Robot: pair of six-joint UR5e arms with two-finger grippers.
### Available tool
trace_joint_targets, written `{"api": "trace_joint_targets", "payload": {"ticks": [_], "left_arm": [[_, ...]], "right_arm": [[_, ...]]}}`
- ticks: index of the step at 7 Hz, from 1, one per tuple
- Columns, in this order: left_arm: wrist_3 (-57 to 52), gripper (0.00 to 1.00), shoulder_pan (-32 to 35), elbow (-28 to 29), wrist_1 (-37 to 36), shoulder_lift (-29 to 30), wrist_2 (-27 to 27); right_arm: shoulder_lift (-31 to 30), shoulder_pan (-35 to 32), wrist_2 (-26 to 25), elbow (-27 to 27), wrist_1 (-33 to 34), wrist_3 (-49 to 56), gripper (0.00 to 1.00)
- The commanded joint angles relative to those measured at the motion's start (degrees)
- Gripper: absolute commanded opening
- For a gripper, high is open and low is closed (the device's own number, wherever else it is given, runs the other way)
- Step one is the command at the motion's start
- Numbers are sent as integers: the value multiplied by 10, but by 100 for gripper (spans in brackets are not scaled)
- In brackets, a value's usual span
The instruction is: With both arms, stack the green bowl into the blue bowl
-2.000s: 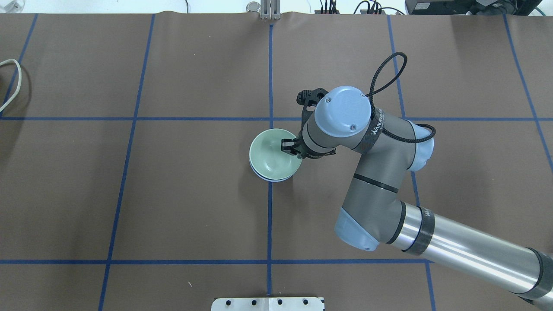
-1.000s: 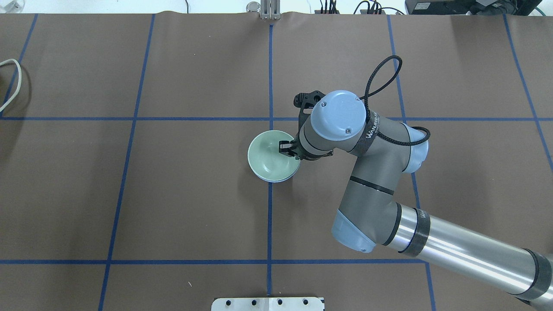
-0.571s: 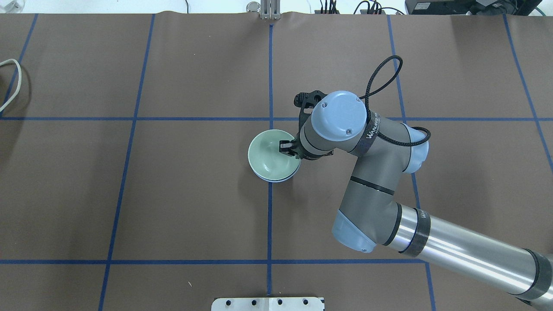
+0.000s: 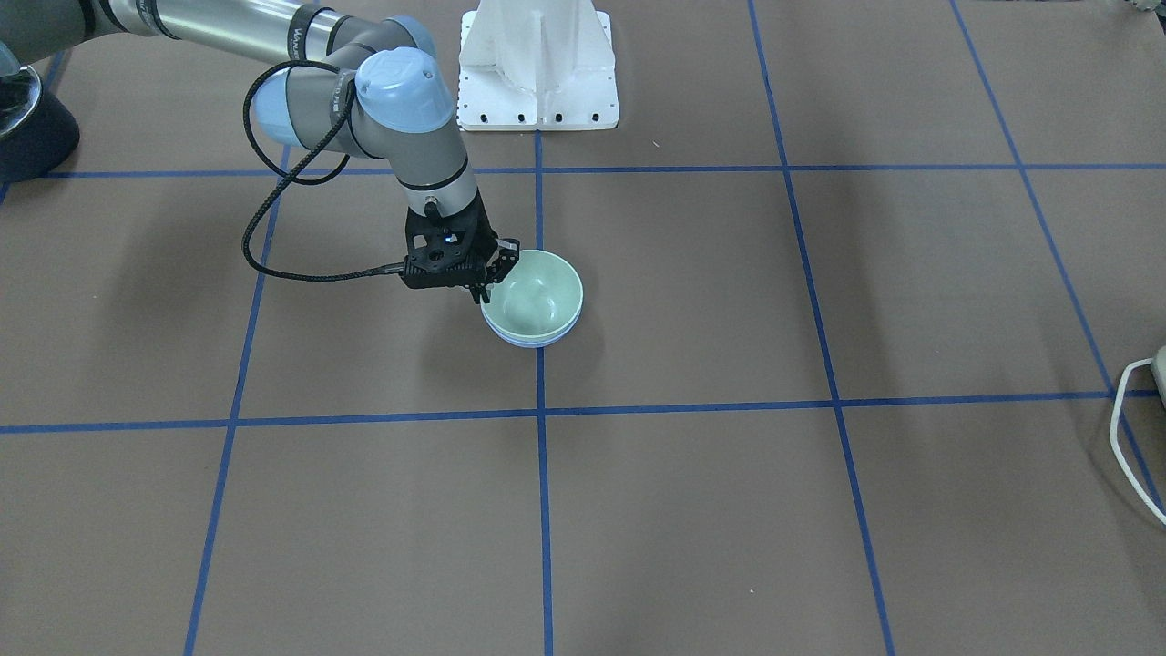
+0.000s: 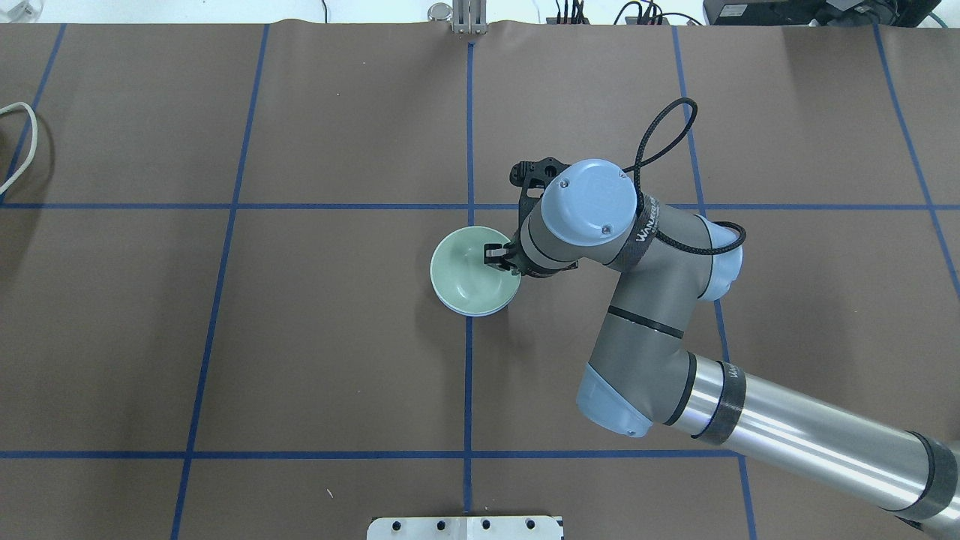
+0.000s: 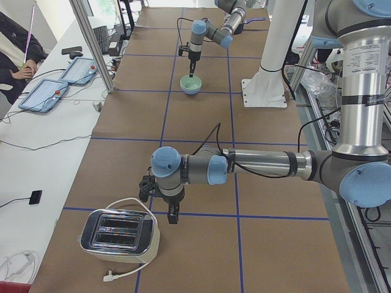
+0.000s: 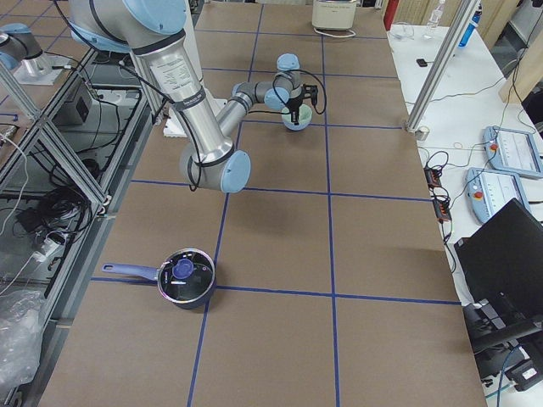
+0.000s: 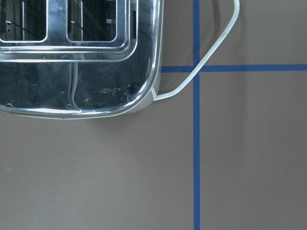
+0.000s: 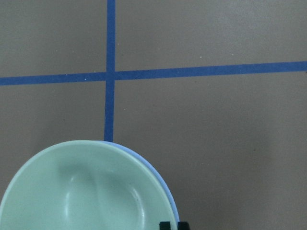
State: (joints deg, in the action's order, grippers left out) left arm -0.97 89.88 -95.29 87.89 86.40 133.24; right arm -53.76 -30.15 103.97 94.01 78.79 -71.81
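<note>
The green bowl (image 5: 465, 274) sits nested inside the blue bowl (image 5: 480, 313) near the table's middle, by a blue tape line. Only a thin blue rim shows under it, also in the front view (image 4: 533, 342). My right gripper (image 5: 504, 259) points down at the green bowl's right rim, one finger inside and one outside, shut on that rim. The right wrist view shows the green bowl (image 9: 81, 191), the blue edge (image 9: 165, 184) and the fingertips close together at the bottom. My left gripper (image 6: 173, 217) hangs near the toaster, seen only from the side; I cannot tell its state.
A chrome toaster (image 6: 119, 232) with a white cord stands at the table's left end and fills the top of the left wrist view (image 8: 72, 57). A lidded blue pot (image 7: 187, 278) sits at the right end. The white pedestal (image 4: 537, 64) is in front of the bowls.
Over two seconds the right gripper and green bowl shifted slightly left and settled lower into the blue bowl. In the last half second nothing visibly moved.
</note>
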Motion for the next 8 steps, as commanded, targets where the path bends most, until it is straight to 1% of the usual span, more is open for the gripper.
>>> {"api": "trace_joint_targets", "payload": {"ticks": [1, 2, 3, 4, 5, 6, 8], "left_arm": [[0, 99, 0, 0, 0, 0, 0], [0, 99, 0, -1, 0, 0, 0], [0, 99, 0, -1, 0, 1, 1], [0, 99, -1, -1, 0, 2, 1], [-2, 99, -1, -2, 0, 2, 1], [-3, 99, -1, -1, -1, 5, 1], [0, 99, -1, -2, 1, 8, 1]], "right_arm": [[1, -3, -1, 2, -4, 5, 87], [1, -18, 2, 13, -2, 8, 100], [1, -48, 16, 26, 6, 19, 100], [-5, -90, 55, 30, 21, 60, 100], [-17, -156, 124, 30, 50, 136, 100], [-48, -219, 166, 29, 55, 228, 100], [-130, -326, 221, 30, 57, 390, 100]]}}
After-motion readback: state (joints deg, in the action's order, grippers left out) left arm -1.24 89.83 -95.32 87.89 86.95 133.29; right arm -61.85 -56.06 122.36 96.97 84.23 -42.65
